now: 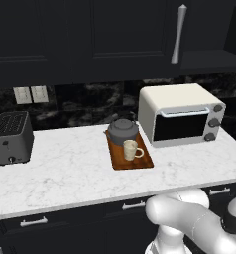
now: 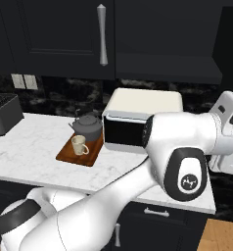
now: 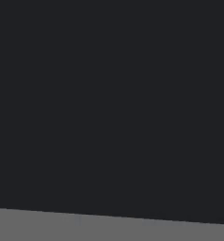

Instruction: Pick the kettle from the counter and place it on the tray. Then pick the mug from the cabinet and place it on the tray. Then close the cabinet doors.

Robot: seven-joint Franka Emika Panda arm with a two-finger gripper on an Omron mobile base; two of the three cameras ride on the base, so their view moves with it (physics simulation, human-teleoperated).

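Note:
The dark grey kettle [image 1: 123,130] [image 2: 88,126] stands on the back end of the reddish-brown tray [image 1: 140,162] [image 2: 72,156]. The cream mug [image 1: 131,150] [image 2: 80,145] sits on the tray just in front of it. The tray rests on the white counter [image 1: 65,168] [image 2: 30,142]. Above, the left cabinet door [image 1: 130,30] is shut, its silver handle [image 1: 178,34] [image 2: 103,34] upright. To its right the cabinet [image 1: 209,60] [image 2: 167,73] shows a dark inner shelf. My arm [image 2: 182,147] reaches up to the right. The hand view faces a flat black surface [image 3: 112,103] up close. The gripper holds nothing.
A cream toaster oven [image 1: 179,114] [image 2: 138,117] stands right of the tray, under the cabinet. A grey toaster [image 1: 11,136] [image 2: 3,112] sits at the counter's left end. Wall outlets [image 1: 30,94] are behind it. Black drawers [image 1: 135,204] run below the counter.

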